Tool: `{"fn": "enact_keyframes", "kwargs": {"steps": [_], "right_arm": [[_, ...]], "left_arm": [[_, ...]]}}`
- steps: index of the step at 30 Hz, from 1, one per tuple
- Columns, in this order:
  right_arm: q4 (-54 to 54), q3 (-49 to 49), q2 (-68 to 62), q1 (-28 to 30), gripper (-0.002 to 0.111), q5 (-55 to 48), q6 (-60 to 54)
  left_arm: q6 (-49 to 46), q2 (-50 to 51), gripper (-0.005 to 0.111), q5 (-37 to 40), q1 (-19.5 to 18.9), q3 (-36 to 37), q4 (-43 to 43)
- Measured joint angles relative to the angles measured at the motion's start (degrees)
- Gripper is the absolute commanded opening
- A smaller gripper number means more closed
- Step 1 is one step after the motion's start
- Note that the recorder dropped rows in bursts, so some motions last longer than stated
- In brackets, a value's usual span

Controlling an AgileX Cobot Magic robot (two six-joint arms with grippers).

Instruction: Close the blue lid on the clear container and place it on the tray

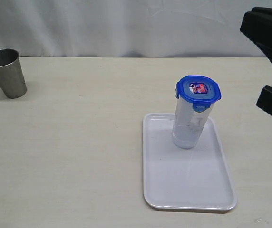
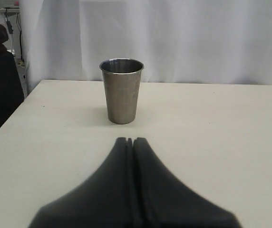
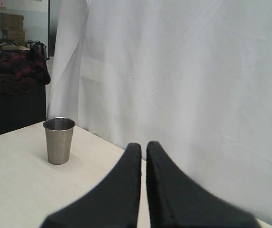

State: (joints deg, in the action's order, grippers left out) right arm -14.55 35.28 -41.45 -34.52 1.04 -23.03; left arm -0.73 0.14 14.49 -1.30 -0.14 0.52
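The clear container (image 1: 189,124) stands upright on the far part of the white tray (image 1: 188,190), with the blue lid (image 1: 198,89) seated on its rim and the sticker facing up. Neither gripper touches it. Of my right arm (image 1: 269,33), only dark parts show at the right edge of the exterior view, raised above the table and off to the right of the container. My right gripper (image 3: 143,145) is shut with nothing in it. My left gripper (image 2: 130,139) is shut and empty, low over the table; the exterior view does not show it.
A grey steel cup (image 1: 6,72) (image 2: 121,90) stands upright at the far left of the table, straight ahead of my left gripper and far off in the right wrist view (image 3: 59,140). A white curtain hangs behind the table's far edge.
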Motion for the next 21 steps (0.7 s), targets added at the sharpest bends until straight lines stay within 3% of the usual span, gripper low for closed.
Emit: {"fn": "enact_keyframes", "kwargs": {"steps": [6, 21], "right_arm": [[0.0, 0.0, 0.0, 0.0, 0.005, 0.0, 0.0], [0.0, 0.0, 0.0, 0.0, 0.005, 0.0, 0.0]], "left_arm": [[-1.3, 0.0, 0.0, 3.48, 0.0, 0.0, 0.0], [-2.09, 0.0, 0.0, 3.84, 0.0, 0.0, 0.0]]}}
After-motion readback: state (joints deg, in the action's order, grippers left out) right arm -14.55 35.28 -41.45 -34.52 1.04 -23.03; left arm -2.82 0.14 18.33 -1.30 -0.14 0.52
